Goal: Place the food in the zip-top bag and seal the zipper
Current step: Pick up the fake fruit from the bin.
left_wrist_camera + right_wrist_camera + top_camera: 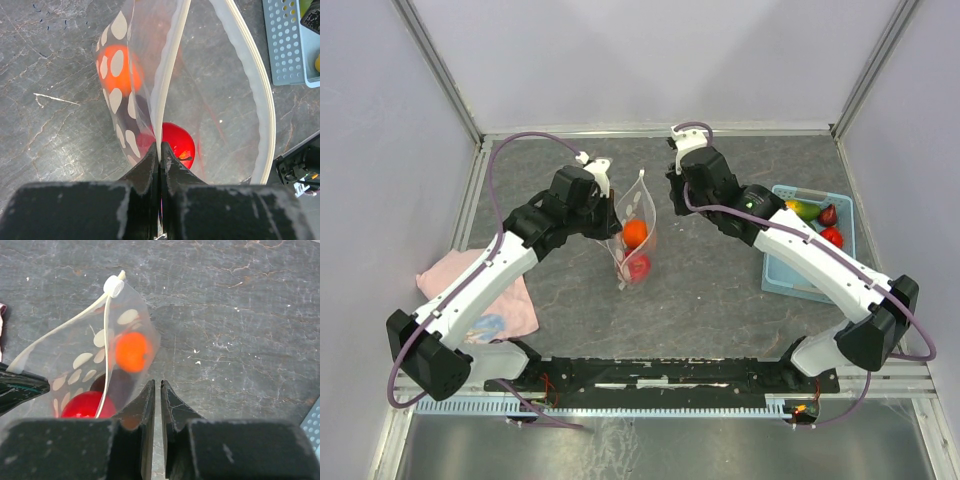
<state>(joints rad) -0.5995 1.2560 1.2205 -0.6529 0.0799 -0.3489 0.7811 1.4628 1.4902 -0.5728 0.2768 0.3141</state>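
Observation:
The zip-top bag (pixel 630 240) stands at the table's middle with its mouth open. An orange fruit (pixel 635 233) and a bright red fruit (pixel 639 267) lie inside it. My left gripper (pixel 610 215) is shut on the zipper strip (pixel 167 85) at the mouth's left side, with the orange fruit (pixel 117 67) and red fruit (pixel 176 142) below it. My right gripper (pixel 676 200) is shut and empty just right of the bag (pixel 95 355), apart from it. More food lies in the basket: a yellow-green fruit (pixel 802 209), a dark maroon one (pixel 828 214) and a red one (pixel 832 237).
The light-blue perforated basket (pixel 790 275) sits at the right. A pink cloth (pixel 480 295) lies at the left under the left arm. Metal rails edge the table at the back and sides.

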